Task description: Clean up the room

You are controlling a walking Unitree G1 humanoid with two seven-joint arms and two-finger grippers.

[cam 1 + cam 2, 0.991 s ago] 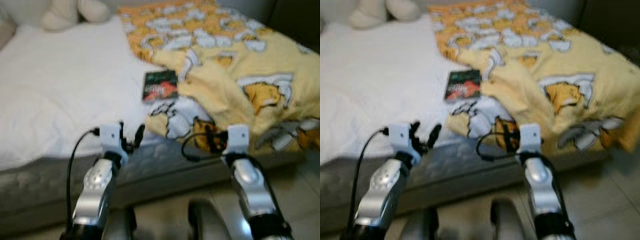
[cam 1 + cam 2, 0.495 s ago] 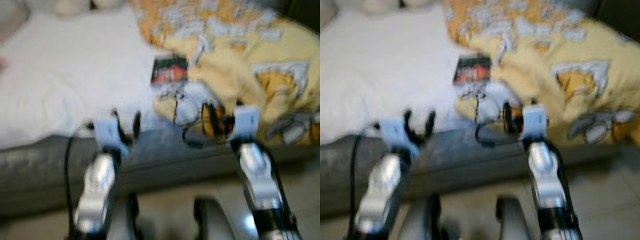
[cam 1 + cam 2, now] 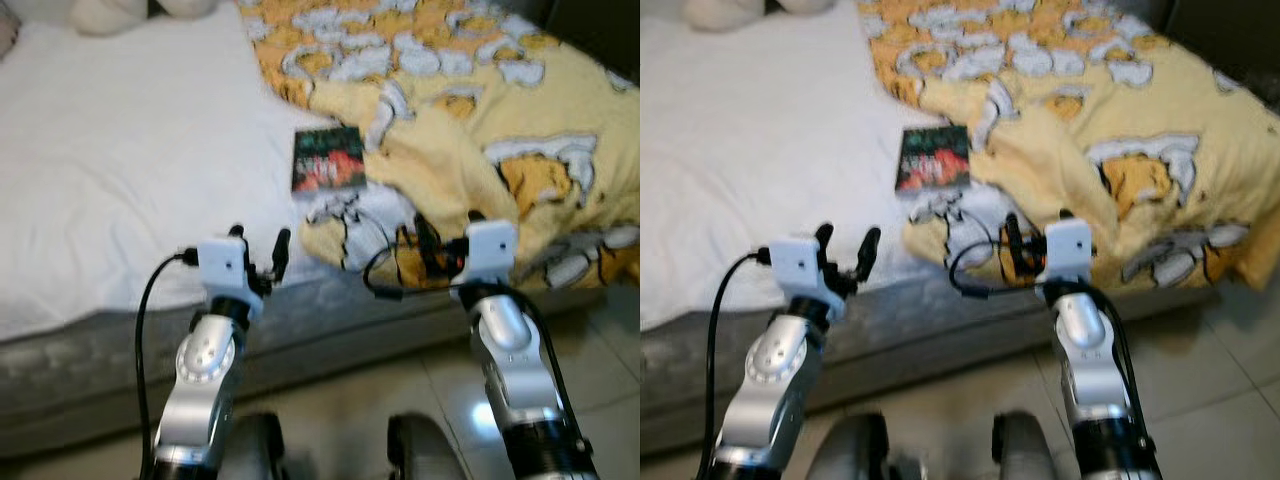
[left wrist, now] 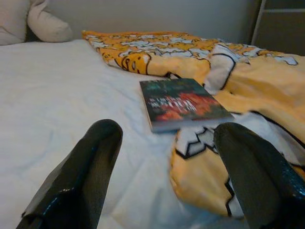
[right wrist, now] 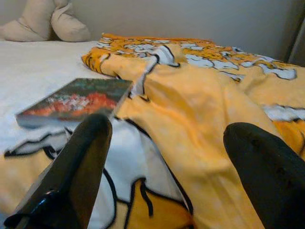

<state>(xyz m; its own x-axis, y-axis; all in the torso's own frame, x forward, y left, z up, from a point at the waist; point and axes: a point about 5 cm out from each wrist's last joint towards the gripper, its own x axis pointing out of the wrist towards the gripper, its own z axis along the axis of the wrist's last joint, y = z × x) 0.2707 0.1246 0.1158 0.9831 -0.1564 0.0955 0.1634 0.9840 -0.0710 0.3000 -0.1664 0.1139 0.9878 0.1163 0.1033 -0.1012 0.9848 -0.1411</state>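
A dark book [image 3: 326, 158] with a red and green cover lies flat on the white sheet [image 3: 130, 180], its right edge against a rumpled yellow cartoon-print blanket [image 3: 480, 120]. My left gripper [image 3: 260, 245] hovers open at the bed's near edge, short of the book and slightly left of it. In the left wrist view the book [image 4: 183, 102] lies ahead between the open fingers [image 4: 81, 176]. My right gripper [image 3: 448, 235] is open over the blanket's near fold. In the right wrist view its fingers [image 5: 76, 176] frame the blanket [image 5: 200, 109], with the book [image 5: 76, 101] mostly off to the left.
A cream plush toy [image 3: 110, 15] rests at the far end of the bed. The grey mattress side [image 3: 80, 360] runs across in front of me, with tiled floor [image 3: 330, 410] below it. The blanket hangs over the bed's right edge.
The view swayed and blurred half a second ago and is steady now. Both grippers stay open at the bed edge. The book and blanket lie as before.
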